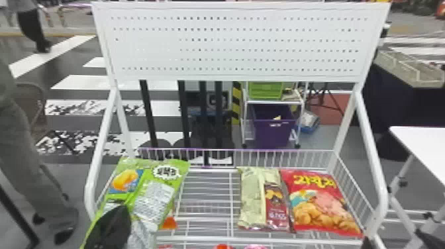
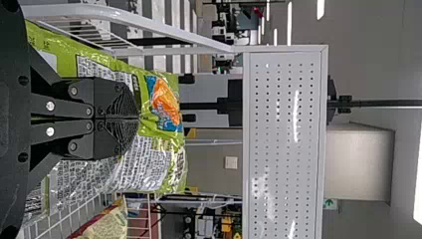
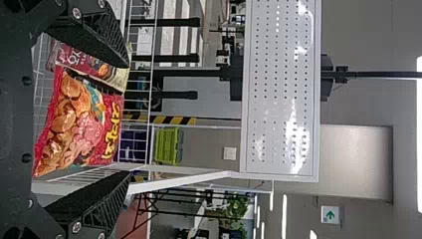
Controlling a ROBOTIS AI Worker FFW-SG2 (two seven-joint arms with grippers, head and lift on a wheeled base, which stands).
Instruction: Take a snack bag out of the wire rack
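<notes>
– Nearest us, at seven o'clock in the head view, we log the left gripper (image 1: 110,228), black, in front of the green snack bag (image 1: 159,188).

– State of its fingers?

– Together. In the left wrist view we see the tips meet at a crease in the green bag, so we record them as clamped on it. Printed film shows on both sides of the fingers.

– Position of that bag?

– Nine o'clock in the wire rack (image 1: 373,152), reaching down toward eight. It leans, its upper part higher than the rack's back wires in the wrist view. Whether its lower end touches the shelf, we cannot tell.

– And the right gripper (image 1: 393,237)?

– Five o'clock in the head view, by the rack's near right corner, fingers wide apart.

– Other bags?

– Two, lying toward three o'clock in the rack: a cream and maroon bag (image 1: 261,198), then a red bag (image 1: 322,202) beside it, farther out. Bare wires lie between the green bag and the cream one.

– Surroundings?

– We note a white perforated panel (image 1: 238,44) at twelve o'clock, a purple bin (image 1: 273,132) beyond the rack at one, and a white table (image 1: 422,145) at three.
</notes>
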